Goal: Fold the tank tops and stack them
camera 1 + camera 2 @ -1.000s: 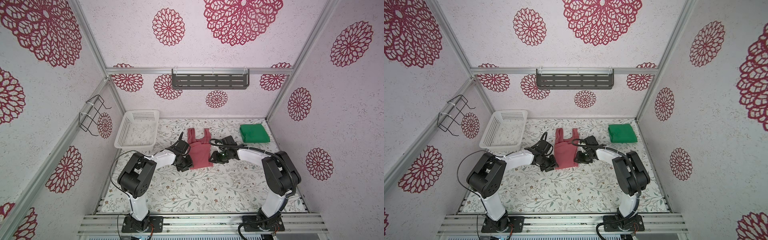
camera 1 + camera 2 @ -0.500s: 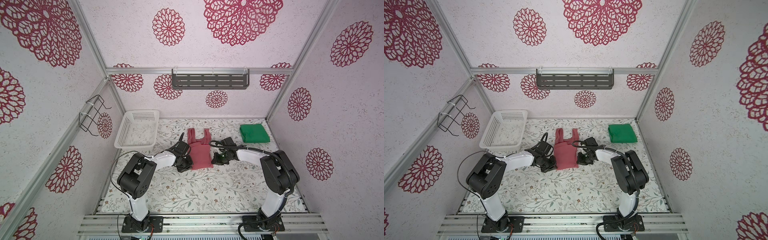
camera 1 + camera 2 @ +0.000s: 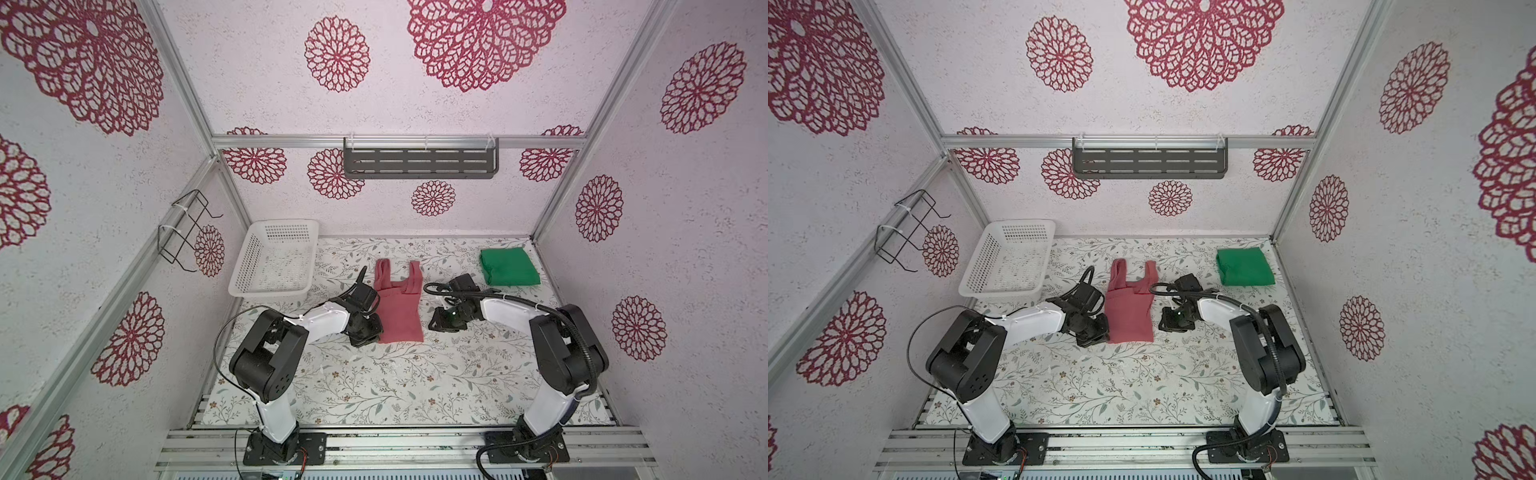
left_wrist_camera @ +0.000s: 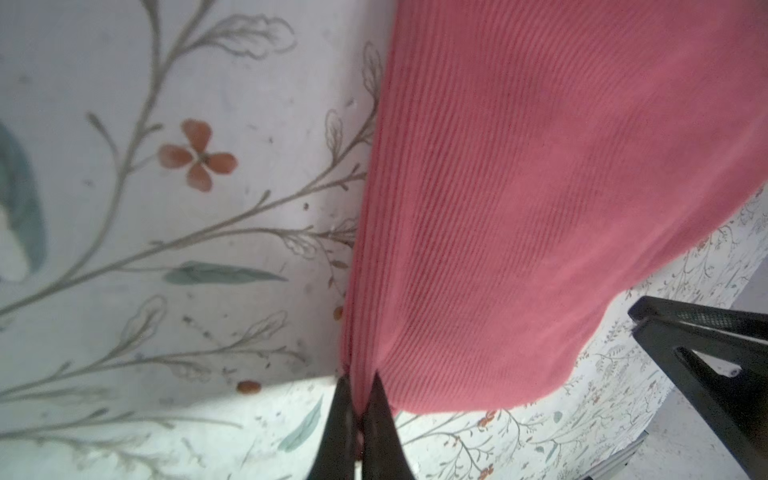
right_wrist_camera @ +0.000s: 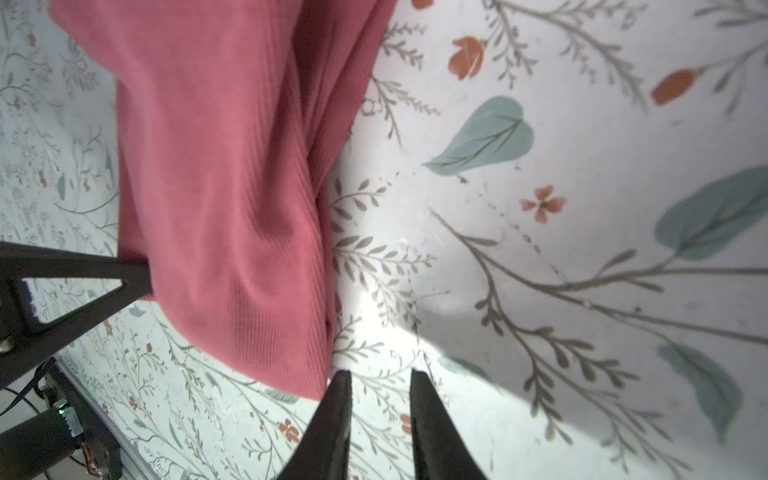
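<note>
Records, low in both top views, the white floral-print table surface (image 3: 390, 386) (image 3: 1121, 386), with both arm bases on the rail at its lower edge.

Finds at mid-frame the dusty pink-red ribbed tank top (image 3: 399, 311) (image 3: 1128, 311), lying flat on that surface as a narrow panel with the hem toward the lower edge and the straps toward the upper.

Places the left gripper (image 3: 374, 337) (image 3: 1102, 336) at the lower-left corner of that top, low against the surface. Confirms in the left wrist view the left gripper (image 4: 360, 384) pinched together on the cloth edge, with fabric caught between the tips.

Places the right gripper (image 3: 437, 325) (image 3: 1168, 324) just right of the garment's right edge. Confirms in the right wrist view the right gripper (image 5: 380, 380) with jaws slightly apart, tips just beside the hem corner, with floral surface showing in the gap.

Notes, higher at the right of the surface, the bright green cloth tank top (image 3: 509, 272) (image 3: 1246, 267), folded into a squarish pad and well apart from the pink-red one.

Notes, higher at the left, the white perforated plastic basket (image 3: 268, 291) (image 3: 1000, 293) beside the left wall.

Logs on the back wall the grey slotted metal shelf (image 3: 419, 160), and on the left wall the black wire rack (image 3: 187, 232).
</note>
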Controlling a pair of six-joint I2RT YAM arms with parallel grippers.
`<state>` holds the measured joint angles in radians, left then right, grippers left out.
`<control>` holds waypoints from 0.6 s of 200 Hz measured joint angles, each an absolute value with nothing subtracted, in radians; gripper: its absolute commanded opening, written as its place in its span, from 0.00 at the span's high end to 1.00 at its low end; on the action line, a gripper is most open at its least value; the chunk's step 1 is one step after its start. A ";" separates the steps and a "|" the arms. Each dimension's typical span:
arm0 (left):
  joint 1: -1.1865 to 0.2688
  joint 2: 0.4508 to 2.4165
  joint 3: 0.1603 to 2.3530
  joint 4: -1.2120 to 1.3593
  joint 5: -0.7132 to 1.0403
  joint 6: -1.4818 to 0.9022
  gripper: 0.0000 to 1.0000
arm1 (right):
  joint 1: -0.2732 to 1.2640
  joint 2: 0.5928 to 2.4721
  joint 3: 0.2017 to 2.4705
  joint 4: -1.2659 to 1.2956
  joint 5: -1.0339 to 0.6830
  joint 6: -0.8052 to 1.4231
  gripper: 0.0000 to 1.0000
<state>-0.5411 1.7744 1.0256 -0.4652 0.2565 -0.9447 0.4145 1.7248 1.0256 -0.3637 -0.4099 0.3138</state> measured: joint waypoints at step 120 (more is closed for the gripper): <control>-0.585 1.538 0.692 -0.206 0.282 -1.230 0.41 | 0.510 1.583 0.657 0.065 -0.533 0.705 0.57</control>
<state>-0.5850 1.5383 0.6922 -0.2058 0.2817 -1.2301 0.5102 1.5826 0.6575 0.0654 -0.5327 0.7048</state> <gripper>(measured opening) 0.602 0.436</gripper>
